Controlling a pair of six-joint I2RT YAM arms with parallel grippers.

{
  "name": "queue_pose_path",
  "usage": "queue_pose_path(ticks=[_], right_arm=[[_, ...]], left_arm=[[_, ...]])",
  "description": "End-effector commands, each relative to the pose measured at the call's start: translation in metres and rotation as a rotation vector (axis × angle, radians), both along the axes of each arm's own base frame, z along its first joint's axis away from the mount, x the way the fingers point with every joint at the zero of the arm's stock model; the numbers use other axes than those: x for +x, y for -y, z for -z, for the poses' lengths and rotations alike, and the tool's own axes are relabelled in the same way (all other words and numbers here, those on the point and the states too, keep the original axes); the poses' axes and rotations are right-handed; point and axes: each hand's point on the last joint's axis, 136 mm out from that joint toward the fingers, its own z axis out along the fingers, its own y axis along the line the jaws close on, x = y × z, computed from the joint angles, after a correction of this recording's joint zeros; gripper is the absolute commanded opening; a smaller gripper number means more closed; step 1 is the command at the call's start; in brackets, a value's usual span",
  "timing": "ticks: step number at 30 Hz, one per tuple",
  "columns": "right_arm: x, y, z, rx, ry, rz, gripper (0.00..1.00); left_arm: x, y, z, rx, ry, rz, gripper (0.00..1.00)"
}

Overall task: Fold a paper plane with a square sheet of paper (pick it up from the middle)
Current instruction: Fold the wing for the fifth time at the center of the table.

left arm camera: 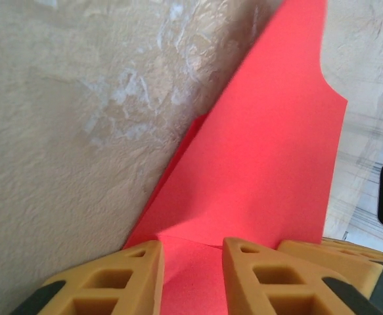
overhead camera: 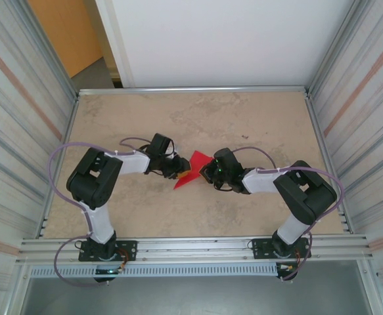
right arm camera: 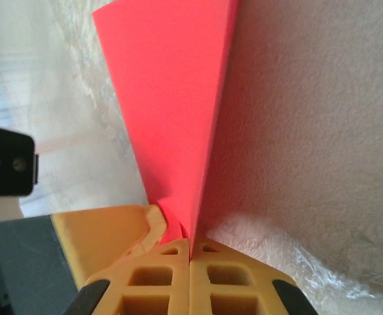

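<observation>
— Beige marbled tabletop (overhead camera: pixel 244 125) under you, ribbed metal walls (overhead camera: pixel 20 98) on both sides. Take the aluminium rail (overhead camera: pixel 198 248) along the near edge, where your two arms are bolted, as your mark.

— Fine. Where is the paper from that rail?

— Your thin bright red paper sheet (overhead camera: pixel 196 161) sits out beyond the middle of the rail, roughly halfway from it to the table's far edge. It is not a flat square. You see angled red flaps, with one corner pointing back toward the rail.

— And my right claw?

— Your right gripper (overhead camera: pixel 204 172) is beyond the rail, just right of its middle. On its wrist camera the two orange fingers (right arm camera: pixel 145 282) are pressed tight together, and the red paper sheet (right arm camera: pixel 171 98) rises out of the seam between them. You have it pinched there.

— The left?

— Your left gripper (overhead camera: pixel 180 172) is beyond the rail, just left of its middle, with the sheet between it and the right one. Its wrist camera shows the orange fingers (left arm camera: pixel 129 279) standing partly apart. The red paper sheet (left arm camera: pixel 263 164) runs through the gap, and a crease crosses it just ahead of the tips. Whether those pads touch the paper, you cannot tell.

— Does the sheet lie on the table?

— You cannot tell how much of it rests there. From the right wrist it stands up on edge.
</observation>
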Motion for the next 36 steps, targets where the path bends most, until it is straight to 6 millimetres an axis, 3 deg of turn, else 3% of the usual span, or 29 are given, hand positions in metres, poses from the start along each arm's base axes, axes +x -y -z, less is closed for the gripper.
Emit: queue_pose_path(ticks=[1,8,16,26,36], right_arm=[[0.004,0.004,-0.002,-0.021,0.01,0.005,0.0],[0.007,0.008,-0.017,-0.012,0.027,0.007,0.0],[0.009,0.013,-0.033,0.028,-0.006,0.022,0.0],[0.009,0.014,-0.038,0.053,-0.069,0.023,0.0],[0.011,0.014,-0.04,0.085,-0.084,0.029,0.0]], left_arm=[[0.001,-0.008,-0.019,0.015,0.097,0.029,0.35],[-0.006,-0.016,-0.049,0.09,0.365,0.152,0.48],[-0.022,-0.007,-0.062,0.292,0.654,0.384,0.53],[-0.029,0.017,-0.045,0.471,0.885,0.559,0.54],[-0.033,0.027,-0.028,0.487,0.996,0.616,0.52]])
